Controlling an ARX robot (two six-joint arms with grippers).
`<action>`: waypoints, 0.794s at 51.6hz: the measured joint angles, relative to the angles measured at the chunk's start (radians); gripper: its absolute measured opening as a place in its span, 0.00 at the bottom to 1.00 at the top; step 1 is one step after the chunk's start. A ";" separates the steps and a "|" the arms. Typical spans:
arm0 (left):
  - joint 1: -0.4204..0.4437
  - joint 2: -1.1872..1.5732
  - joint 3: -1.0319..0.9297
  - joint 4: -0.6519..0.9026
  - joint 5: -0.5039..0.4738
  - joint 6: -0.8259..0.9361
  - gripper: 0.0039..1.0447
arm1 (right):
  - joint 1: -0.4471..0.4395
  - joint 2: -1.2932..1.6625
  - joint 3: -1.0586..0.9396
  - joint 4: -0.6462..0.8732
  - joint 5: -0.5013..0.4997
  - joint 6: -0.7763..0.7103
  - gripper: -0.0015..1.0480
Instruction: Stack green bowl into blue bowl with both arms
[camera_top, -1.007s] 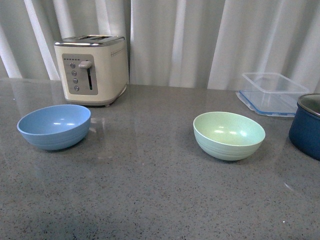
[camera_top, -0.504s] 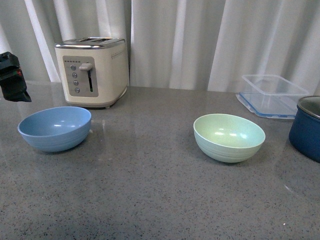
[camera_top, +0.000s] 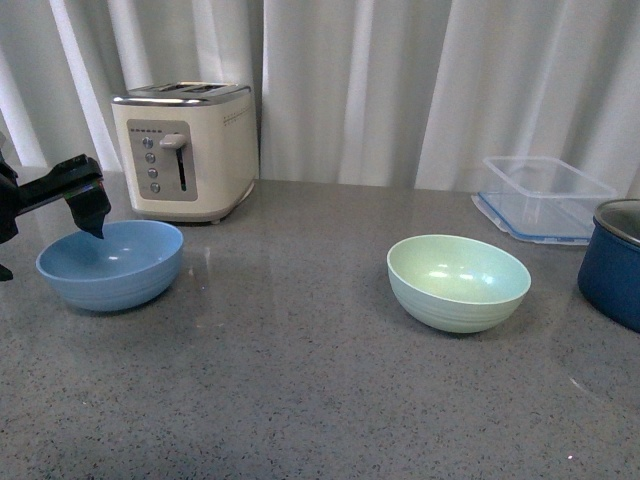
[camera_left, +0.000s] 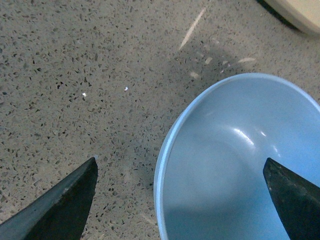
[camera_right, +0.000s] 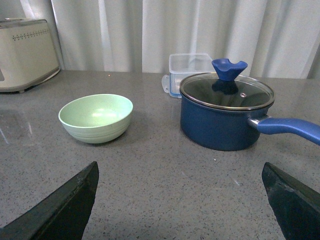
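Just in front of toaster (camera_top: 185, 150), on tabletop (camera_top: 300, 380): blue bowl (camera_top: 110, 265), empty, with left pincer (camera_left: 180, 162) spread wide astride its rim, gripping nothing. Well off to toaster's right: green bowl (camera_top: 458, 282), empty, untouched. Right pincer (camera_right: 180, 164) wide open, empty, short of it. Probably reaching stage. Next: clamp rims, lift blue.

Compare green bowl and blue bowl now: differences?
Blue bowl is sky-blue; green bowl pale mint. Blue bowl sits left by the toaster; green bowl right, nearer the pot. Left gripper, open, straddles blue bowl's rim; no gripper at green bowl. Both upright, empty.
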 joint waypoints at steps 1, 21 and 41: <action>0.000 0.003 0.004 -0.003 -0.001 0.000 0.93 | 0.000 0.000 0.000 0.000 0.000 0.000 0.90; -0.005 0.061 0.051 -0.055 -0.010 -0.006 0.30 | 0.000 0.000 0.000 0.000 0.000 0.000 0.90; -0.047 -0.024 0.085 -0.089 0.061 -0.018 0.03 | 0.000 0.000 0.000 0.000 0.000 0.000 0.90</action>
